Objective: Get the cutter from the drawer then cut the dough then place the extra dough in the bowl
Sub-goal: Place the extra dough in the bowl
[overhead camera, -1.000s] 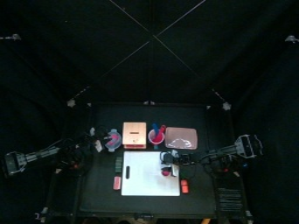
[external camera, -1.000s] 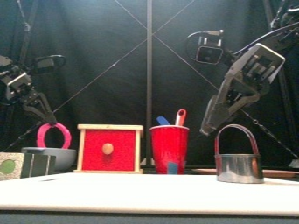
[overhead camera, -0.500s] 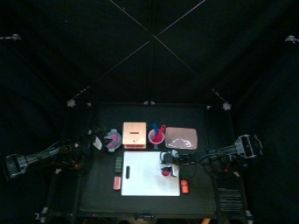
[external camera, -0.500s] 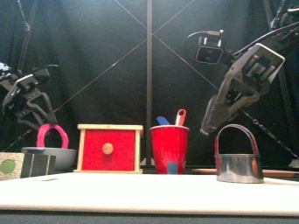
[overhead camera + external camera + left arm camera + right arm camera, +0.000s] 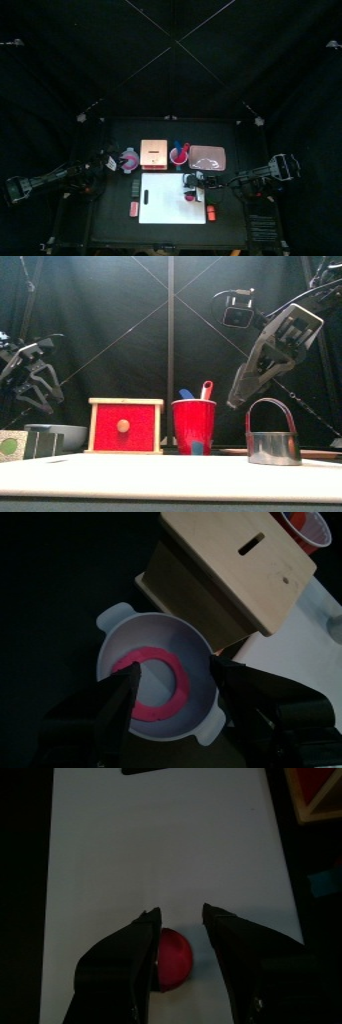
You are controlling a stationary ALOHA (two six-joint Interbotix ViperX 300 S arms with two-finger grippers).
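A pink dough ring (image 5: pixel 187 684) lies inside the blue-grey bowl (image 5: pixel 144 632), beside the wooden box (image 5: pixel 234 572). My left gripper (image 5: pixel 171 692) hangs open just above the bowl, holding nothing. On the white cutting board (image 5: pixel 160 858) sits a round red piece of dough (image 5: pixel 171 963). My right gripper (image 5: pixel 181 933) hovers open over it, one jaw on each side. The metal cutter (image 5: pixel 271 438) stands upright on the board's right part, below the right arm. In the front view the bowl (image 5: pixel 60 437) sits far left, with the ring hidden inside it.
The box's red drawer front (image 5: pixel 124 426) is closed. A red cup (image 5: pixel 194 423) with toy knives stands right of the box. The pink tray (image 5: pixel 209 156) lies behind the board at the right. Small toys (image 5: pixel 134 207) lie by the board's left edge.
The dough ring, held above the bowl by my left gripper a second ago, has dropped into the bowl. The left gripper has let go and sunk slightly. The right arm stayed put.
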